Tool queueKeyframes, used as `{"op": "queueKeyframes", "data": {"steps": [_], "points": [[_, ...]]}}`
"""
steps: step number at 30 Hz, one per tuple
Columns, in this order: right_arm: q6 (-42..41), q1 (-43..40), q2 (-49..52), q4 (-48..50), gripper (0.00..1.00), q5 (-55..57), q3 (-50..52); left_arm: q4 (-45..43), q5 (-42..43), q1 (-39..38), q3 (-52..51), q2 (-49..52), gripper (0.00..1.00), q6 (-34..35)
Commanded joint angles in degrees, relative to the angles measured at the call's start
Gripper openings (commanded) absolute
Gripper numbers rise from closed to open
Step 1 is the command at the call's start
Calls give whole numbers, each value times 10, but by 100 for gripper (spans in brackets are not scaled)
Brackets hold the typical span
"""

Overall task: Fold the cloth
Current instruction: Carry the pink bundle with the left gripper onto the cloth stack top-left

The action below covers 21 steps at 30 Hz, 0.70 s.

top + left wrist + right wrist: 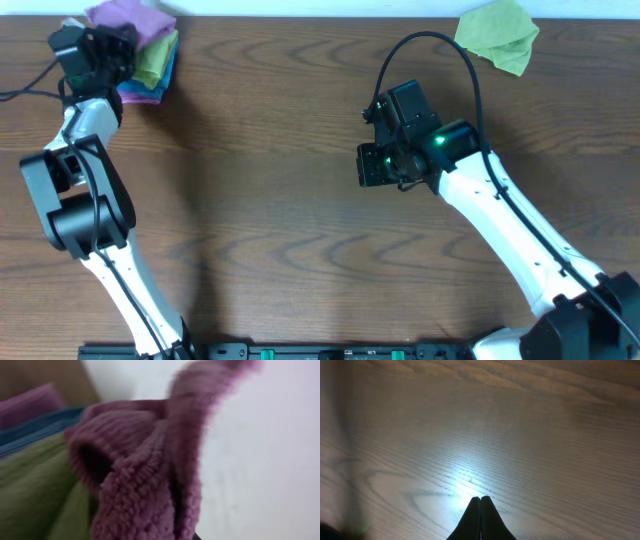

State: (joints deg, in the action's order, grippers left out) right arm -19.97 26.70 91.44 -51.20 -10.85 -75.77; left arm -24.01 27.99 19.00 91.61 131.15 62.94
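Purple cloth [145, 460] is crowding the left claw [118, 45] at the folded stack [155, 68], grip unreadable; right claw [480, 503] is hovering shut, empty, clear over the counter [260, 200].

- A robotics lab bench: left arm [85, 200] and right arm [500, 215] rise from a rail [300, 352] at the table's edge.
- Plain wood-grain table [280, 200], a loose black cable [440, 42], a stack of folded cloths [152, 55].

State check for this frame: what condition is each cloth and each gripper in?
Purple fleece cloth: bunched up, atop the pile.
Green and blue cloths: piled beneath it.
Lime-green cloth: crumpled, lying alone at the far right.
Left gripper: at the purple cloth, jaws hidden.
Right gripper: shut, empty, above the brown wooden table.
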Motion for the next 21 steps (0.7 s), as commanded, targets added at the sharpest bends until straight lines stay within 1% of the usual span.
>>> {"op": "queueKeyframes", "data": {"steps": [1, 4, 10, 12, 13, 14, 17, 19, 21], "points": [[-2, 3, -8, 2, 2, 3, -9, 0, 10, 1, 8, 4, 6, -6], [-2, 3, -8, 2, 2, 3, -9, -2, 12, 6, 8, 4, 6, -5], [-2, 3, -8, 2, 1, 3, -9, 1, 47, 20, 8, 4, 5, 5], [-2, 3, -8, 2, 1, 3, -9, 3, 65, 26, 8, 4, 27, 6], [-2, 3, -8, 2, 2, 3, -9, 7, 76, 29, 8, 4, 46, 7], [-2, 3, -8, 2, 2, 3, -9, 14, 83, 32, 8, 4, 58, 13], [-2, 3, -8, 1, 2, 3, -9, 50, 115, 42, 8, 4, 72, 29], [-2, 3, -8, 0, 2, 3, -9, 70, 135, 49, 8, 4, 77, 29], [-2, 3, -8, -1, 2, 3, -9, 86, 162, 57, 8, 4, 80, 28]]}}
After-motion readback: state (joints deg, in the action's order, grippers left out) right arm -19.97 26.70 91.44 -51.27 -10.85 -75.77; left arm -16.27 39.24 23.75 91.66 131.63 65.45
